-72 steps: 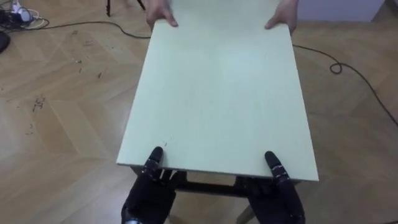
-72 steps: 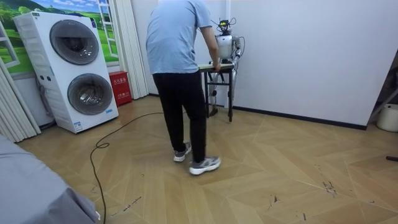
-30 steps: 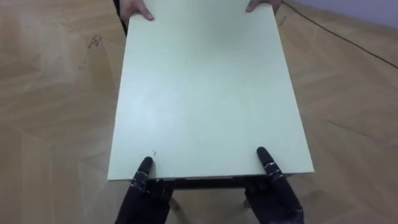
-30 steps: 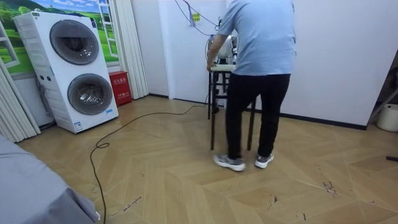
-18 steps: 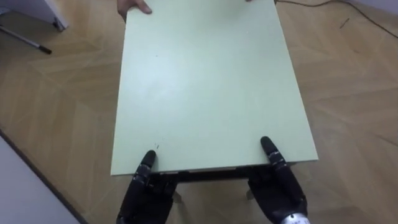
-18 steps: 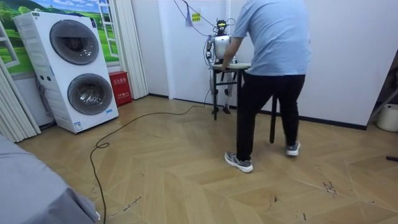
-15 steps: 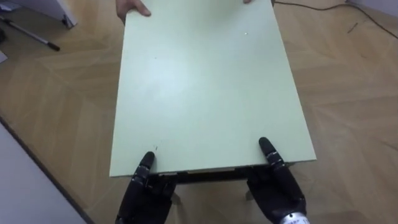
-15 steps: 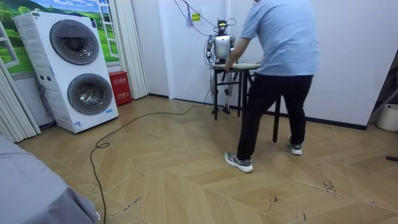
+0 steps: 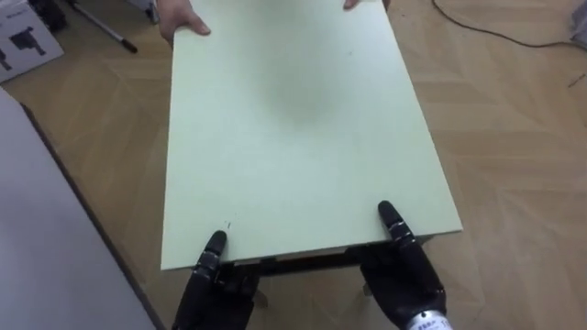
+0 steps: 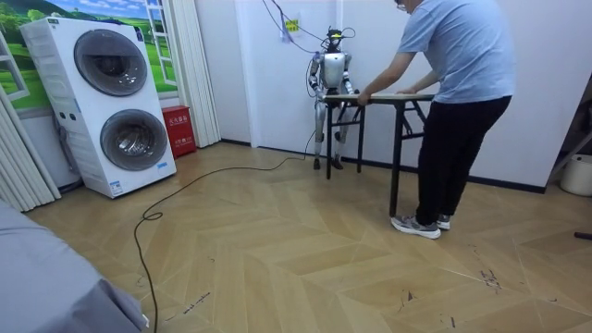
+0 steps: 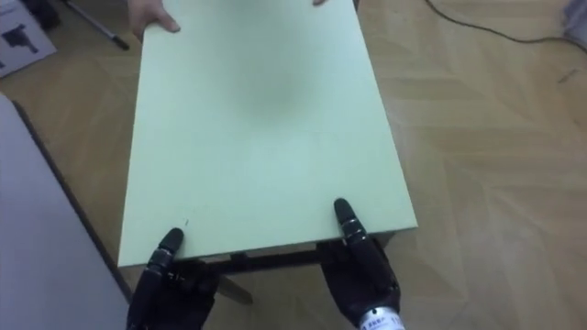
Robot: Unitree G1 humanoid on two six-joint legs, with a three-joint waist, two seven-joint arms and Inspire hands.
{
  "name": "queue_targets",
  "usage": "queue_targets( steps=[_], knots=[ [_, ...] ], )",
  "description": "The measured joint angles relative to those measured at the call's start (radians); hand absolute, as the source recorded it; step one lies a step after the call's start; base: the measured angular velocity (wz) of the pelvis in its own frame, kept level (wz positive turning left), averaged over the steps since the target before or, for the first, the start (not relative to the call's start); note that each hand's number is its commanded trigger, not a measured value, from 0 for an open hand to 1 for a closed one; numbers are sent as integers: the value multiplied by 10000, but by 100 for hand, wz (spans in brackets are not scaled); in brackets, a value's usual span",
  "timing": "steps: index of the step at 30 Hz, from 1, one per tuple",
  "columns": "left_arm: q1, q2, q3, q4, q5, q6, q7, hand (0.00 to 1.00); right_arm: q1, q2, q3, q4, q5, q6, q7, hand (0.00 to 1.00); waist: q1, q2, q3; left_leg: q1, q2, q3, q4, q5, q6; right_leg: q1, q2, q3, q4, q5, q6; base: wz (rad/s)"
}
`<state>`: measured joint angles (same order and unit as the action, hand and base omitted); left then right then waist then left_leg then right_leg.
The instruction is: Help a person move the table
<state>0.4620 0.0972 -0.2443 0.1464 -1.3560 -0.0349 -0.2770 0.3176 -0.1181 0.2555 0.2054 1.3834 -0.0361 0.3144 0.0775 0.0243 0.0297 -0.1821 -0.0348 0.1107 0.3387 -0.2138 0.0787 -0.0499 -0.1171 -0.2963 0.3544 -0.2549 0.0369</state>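
The table has a pale green top on a dark frame and reaches away from me. My left hand and right hand grip its near edge, thumbs on the top and fingers underneath. A person's hands hold the far edge. In the room view I stand by the white wall behind the table, and the person leans over its other end at the room view's right.
A white wall runs close on my left. A white box and a dark cable lie on the wooden floor beyond the table. Two stacked washing machines and a floor cable show in the room view.
The person has stepped round to the room view's right and the table has swung with them. I have turned, so the wall now shows on my left. My hands keep their grip.
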Motion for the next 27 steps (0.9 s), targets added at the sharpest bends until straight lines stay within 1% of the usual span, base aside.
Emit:
queue_targets(
  steps=[2,3,6,7,9,11,13,14,15,16,17,18,19,20,21,22,23,24,25,26,27],
  knots=[
    [0,23,121,-13,36,-16,-32,100,5,-39,153,1,85,-25,0,100,125,-1,-1,49,-19,-85,-4,3,0,224,124,485,-246,1,-1,16],
    [1,27,161,-13,83,-15,-36,100,27,-35,231,5,135,-68,0,100,136,-17,7,127,-33,-200,-8,7,-4,267,158,610,-271,1,0,21],
    [79,-14,160,-15,126,-16,-96,100,88,-37,329,13,223,-176,9,100,256,-83,4,194,-12,-317,46,10,-21,349,242,921,-302,1,0,14],
    [83,-20,166,-15,137,-3,-96,100,79,-39,347,12,253,-188,22,100,405,-122,13,156,1,-311,48,17,-45,376,294,1056,-421,4,-5,6],
    [138,-20,190,-15,134,49,-135,100,84,-50,371,12,313,-186,22,100,482,-180,5,95,-27,-361,65,33,-76,546,325,1001,-706,6,-8,15],
    [135,-30,189,-16,131,135,-138,100,80,-76,361,11,331,-196,23,100,422,-183,-4,-17,-139,-735,142,62,-117,728,362,896,-921,6,-8,49],
    [136,-26,191,-15,120,136,-133,100,84,-112,367,14,314,-195,21,100,434,-182,-4,-122,-166,-993,279,65,-122,791,438,877,-908,6,-9,52],
    [133,-23,191,-14,100,136,-115,100,96,-115,370,13,334,-195,21,100,427,-178,-4,-221,-206,-1240,386,80,-146,808,480,847,-861,6,-9,50],
    [132,-15,190,-13,98,137,-109,100,98,-110,363,16,325,-193,21,100,396,-176,-5,-255,-233,-1327,427,92,-161,811,490,748,-808,3,-12,70],
    [124,-2,191,-13,100,173,-108,100,96,-134,334,17,286,-187,20,100,349,-163,-14,-367,-264,-1467,535,103,-170,854,512,481,-781,3,-13,75],
    [103,0,187,-13,110,225,-108,100,94,-139,257,18,235,-163,15,100,330,-129,-22,-527,-277,-1472,685,104,-167,855,542,264,-714,-13,-40,76],
    [97,-1,181,-12,115,254,-109,100,91,-142,228,22,215,-162,14,100,320,-87,-9,-556,-294,-1521,725,107,-162,838,549,151,-583,-23,-56,79],
    [98,-13,138,17,147,300,-109,100,129,-134,148,34,179,-162,14,100,285,31,-16,-552,-313,-1881,757,141,-156,760,545,-43,-193,-72,-93,80],
    [90,-10,80,19,153,306,-109,100,145,-126,102,32,157,-162,15,100,272,115,1,-539,-403,-2288,768,173,-190,619,681,189,-170,-296,-264,100],
    [41,-12,66,20,153,306,-108,100,130,-100,69,30,85,-156,15,100,226,69,-15,-601,-605,-2501,734,257,-216,360,849,521,-798,-247,-469,88],
    [-9,-67,74,110,157,308,-107,100,140,-117,19,39,21,-157,16,100,142,133,-17,-612,-663,-2516,752,283,-221,302,848,424,-769,-247,-644,104],
    [5,-117,90,146,182,318,-102,100,200,-116,-43,40,-18,-164,18,100,3,239,-77,-644,-531,-1668,671,352,-139,458,666,-16,-809,-284,-684,86],
    [-1,-133,90,145,183,317,-102,100,192,-121,-40,41,-9,-165,17,100,-64,284,-79,-673,-357,-1024,654,377,-93,518,658,-200,-796,-284,-683,95],
    [-8,-122,110,145,226,311,-102,100,197,-107,-21,76,20,-165,17,100,-106,306,-82,-687,-31,182,564,444,25,603,657,-485,-793,-284,-683,68],
    [-12,-87,144,126,257,304,-102,100,199,-87,15,87,44,-162,17,100,-83,284,-73,-644,99,729,476,483,90,663,671,-656,-814,-284,-683,56],
    [-12,-84,169,128,285,303,-101,100,198,-81,36,87,48,-154,16,100,-64,273,-68,-588,97,758,386,494,107,688,677,-652,-819,-284,-683,31]
  ],
)
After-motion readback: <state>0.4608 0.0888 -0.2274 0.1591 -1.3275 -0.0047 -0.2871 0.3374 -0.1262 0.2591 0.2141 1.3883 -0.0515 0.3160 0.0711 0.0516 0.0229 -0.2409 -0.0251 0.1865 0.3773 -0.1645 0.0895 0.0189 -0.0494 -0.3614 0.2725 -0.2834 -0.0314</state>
